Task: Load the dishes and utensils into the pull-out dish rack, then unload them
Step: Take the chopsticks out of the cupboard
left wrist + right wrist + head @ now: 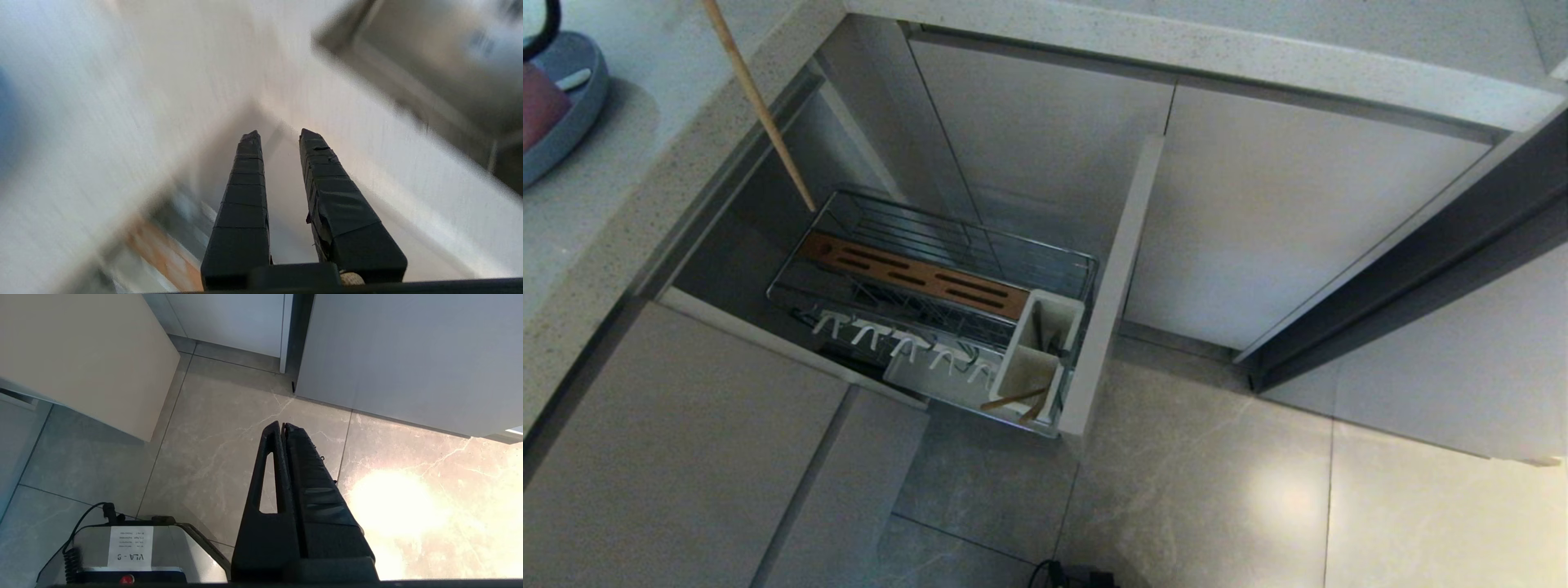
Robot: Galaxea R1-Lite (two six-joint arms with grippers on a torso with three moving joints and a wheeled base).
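Note:
The pull-out dish rack [1049,255] stands drawn out under the countertop, with its brown slotted strip [915,278], white pegs [907,343] and beige front panel [1115,278]. Two chopsticks lean in the white caddy [1049,314]. A third chopstick [760,106] hangs slanted above the rack's back corner, and its upper end leaves the head view. My left gripper [280,136] is outside the head view, jaws a narrow gap apart. Only the stick's end shows in the left wrist view. The blue plate [584,110] holding the pink bowl [538,106] sits on the counter. My right gripper [282,425] is shut, parked over the floor.
The speckled countertop [645,220] overhangs the rack on the left and behind. Plain beige cabinet doors [1298,229] close the wall to the right. Grey floor tiles [1217,490] lie in front, and the robot's base [122,549] stands below the right arm.

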